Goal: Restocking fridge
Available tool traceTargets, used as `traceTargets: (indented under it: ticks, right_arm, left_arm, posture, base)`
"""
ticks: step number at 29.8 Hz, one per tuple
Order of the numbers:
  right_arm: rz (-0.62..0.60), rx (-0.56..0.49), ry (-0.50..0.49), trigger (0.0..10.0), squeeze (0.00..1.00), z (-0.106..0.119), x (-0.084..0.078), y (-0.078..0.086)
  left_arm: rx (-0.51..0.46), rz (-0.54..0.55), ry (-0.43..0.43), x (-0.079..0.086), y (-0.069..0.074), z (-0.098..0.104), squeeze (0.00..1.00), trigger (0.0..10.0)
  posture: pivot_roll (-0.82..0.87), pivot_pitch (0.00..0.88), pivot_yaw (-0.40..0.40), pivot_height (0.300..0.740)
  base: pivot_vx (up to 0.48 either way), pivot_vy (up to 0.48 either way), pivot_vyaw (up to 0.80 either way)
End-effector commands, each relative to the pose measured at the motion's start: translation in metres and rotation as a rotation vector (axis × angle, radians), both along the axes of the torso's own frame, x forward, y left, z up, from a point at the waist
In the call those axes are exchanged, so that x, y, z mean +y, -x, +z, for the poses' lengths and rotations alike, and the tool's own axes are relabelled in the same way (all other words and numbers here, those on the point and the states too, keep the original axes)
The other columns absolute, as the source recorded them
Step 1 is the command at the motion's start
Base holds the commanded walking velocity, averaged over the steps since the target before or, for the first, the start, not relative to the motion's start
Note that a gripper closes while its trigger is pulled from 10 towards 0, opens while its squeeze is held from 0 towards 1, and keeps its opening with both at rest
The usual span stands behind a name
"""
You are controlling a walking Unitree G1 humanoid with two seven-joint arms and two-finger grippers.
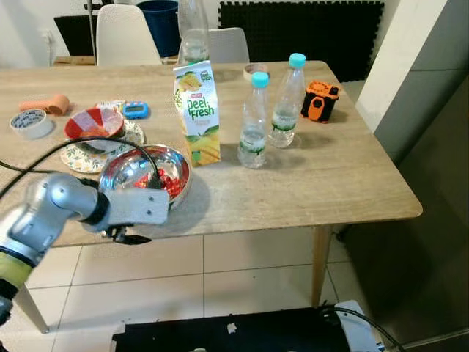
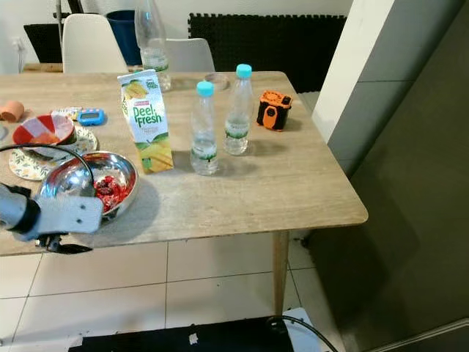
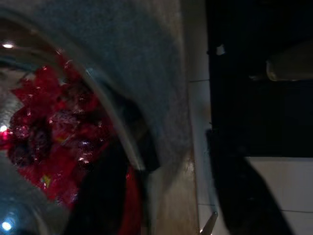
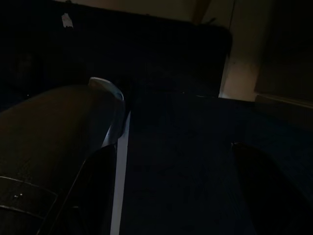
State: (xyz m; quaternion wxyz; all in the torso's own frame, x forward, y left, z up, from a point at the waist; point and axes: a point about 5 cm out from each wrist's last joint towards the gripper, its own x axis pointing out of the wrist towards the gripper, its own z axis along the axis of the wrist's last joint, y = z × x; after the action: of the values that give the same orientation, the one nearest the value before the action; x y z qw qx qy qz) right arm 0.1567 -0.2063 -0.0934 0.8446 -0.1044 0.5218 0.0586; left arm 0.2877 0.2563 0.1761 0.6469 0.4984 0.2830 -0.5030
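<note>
A steel bowl (image 1: pixel 128 170) holding red wrapped pieces (image 1: pixel 173 182) sits at the table's near edge. My left gripper (image 1: pixel 141 209) is open and straddles the bowl's near rim: one finger (image 3: pixel 102 196) reaches inside the bowl, the other (image 3: pixel 244 196) hangs outside below the table edge. A Peel Fresh juice carton (image 1: pixel 198 110) stands upright behind the bowl. Two small water bottles with blue caps (image 1: pixel 253 125) (image 1: pixel 284 103) stand to its right. A taller clear bottle (image 1: pixel 193 33) stands at the back. My right gripper (image 4: pixel 178 196) hangs idle in the dark, open.
The wooden table (image 1: pixel 330 183) also carries a red bowl (image 1: pixel 94 123) on a patterned plate, a tape roll (image 1: pixel 31 123), a blue timer (image 1: pixel 135 110) and an orange-black device (image 1: pixel 320 100). White chairs (image 1: pixel 124 33) stand behind. A dark grey panel (image 1: pixel 432 220) rises at the right.
</note>
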Motion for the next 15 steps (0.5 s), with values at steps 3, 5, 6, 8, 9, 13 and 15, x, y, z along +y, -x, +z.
traceTargets:
  ticks: [3, 5, 6, 8, 9, 13, 15]
  right_arm:
    - [-0.019, 0.017, 0.001, 10.0, 0.00, -0.0021, -0.0015, 0.0056]
    - [-0.021, 0.018, 0.001, 10.0, 0.00, -0.0021, -0.0018, 0.0059]
    - [-0.021, 0.018, 0.001, 10.0, 0.00, -0.0021, -0.0018, 0.0059]
    - [-0.022, 0.018, 0.001, 10.0, 0.00, -0.0021, -0.0020, 0.0059]
    - [-0.022, 0.018, 0.002, 10.0, 0.00, -0.0020, -0.0022, 0.0058]
    - [-0.022, 0.017, 0.002, 10.0, 0.00, -0.0019, -0.0023, 0.0056]
    - [-0.021, 0.017, 0.004, 10.0, 0.00, -0.0019, -0.0024, 0.0055]
  left_arm:
    - [0.019, -0.020, -0.020, -0.0034, -0.0017, -0.0097, 0.00, 0.0]
    - [0.018, -0.020, -0.023, -0.0035, -0.0024, -0.0094, 0.00, 0.0]
    - [0.018, -0.020, -0.023, -0.0035, -0.0024, -0.0094, 0.00, 0.0]
    - [0.018, -0.021, -0.025, -0.0036, -0.0031, -0.0095, 0.00, 0.0]
    - [0.019, -0.022, -0.028, -0.0037, -0.0035, -0.0096, 0.00, 0.0]
    - [0.020, -0.024, -0.029, -0.0043, -0.0043, -0.0098, 0.00, 0.0]
    - [0.020, -0.025, -0.028, -0.0049, -0.0044, -0.0094, 0.00, 0.0]
  posture:
    - [0.06, 0.030, -0.003, 0.740]
    - [0.06, 0.032, -0.001, 0.740]
    - [0.06, 0.032, -0.001, 0.740]
    - [0.06, 0.032, -0.001, 0.740]
    - [0.06, 0.032, -0.001, 0.740]
    - [0.06, 0.031, -0.001, 0.740]
    - [0.06, 0.029, -0.002, 0.740]
  base:
    - [0.000, 0.000, 0.00]
    - [0.000, 0.000, 0.00]
    - [0.000, 0.000, 0.00]
    - [0.000, 0.000, 0.00]
    - [0.000, 0.000, 0.00]
    - [0.000, 0.000, 0.00]
    - [0.000, 0.000, 0.00]
